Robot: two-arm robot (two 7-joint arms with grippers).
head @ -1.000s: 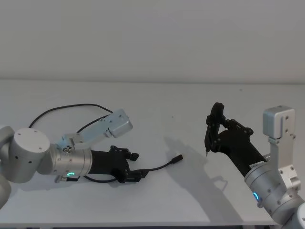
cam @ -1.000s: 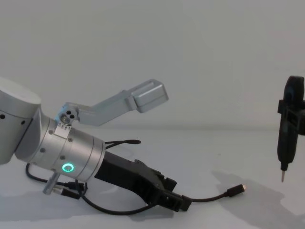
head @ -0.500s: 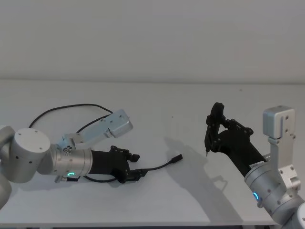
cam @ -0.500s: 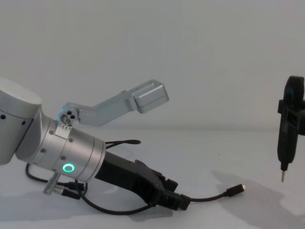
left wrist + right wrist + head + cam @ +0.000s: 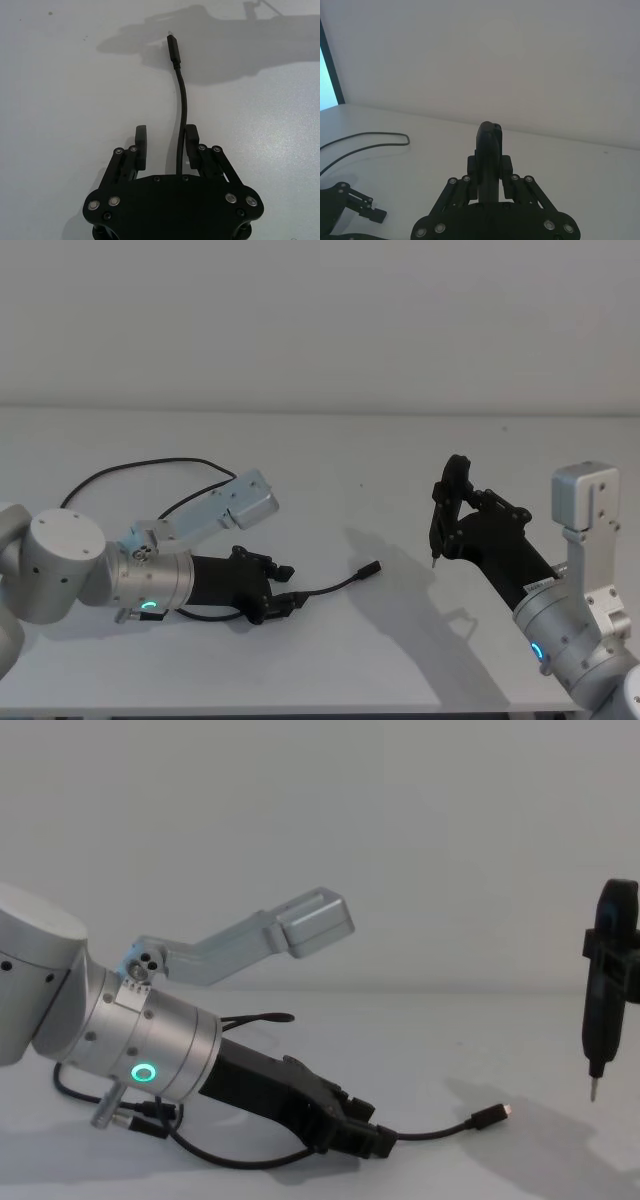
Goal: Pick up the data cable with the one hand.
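**A:** The data cable (image 5: pixel 184 100) is found lying flat on the tabletop (image 5: pixel 400 450). Its front length runs between the fingers (image 5: pixel 141 145) of the left pincer (image 5: pixel 166 131), and its plug (image 5: pixel 371 570) rests a little ahead of them. The long remainder is laid in a loop behind the left arm.

**B:** What has been changed in the last second?

**A:** Very little. The left pincer has been kept in place, and the gap between its fingers seems to have been narrowed. The plug has been shifted slightly toward the robot's left, so the cable is perhaps being pushed by a finger.

**B:** Is the cable gripped already?

**A:** Not yet. In the left wrist view the fingers are seen apart. The cable is close against one of them and clear space is left to the other. Nothing is clamped, and the cable is not raised from the tabletop.

**B:** And the other arm?

**A:** The right pincer (image 5: pixel 489 167) is held well apart on the right, pressed together on a slim dark tool (image 5: pixel 600 990) with its pin tip pointed down. It has not been moved.

**B:** What is meant for the task?

**A:** The closing is judged to be under way, and the pick-up is not yet done. The fingers should be brought fully together before any lifting, or the thin cable may slip out.
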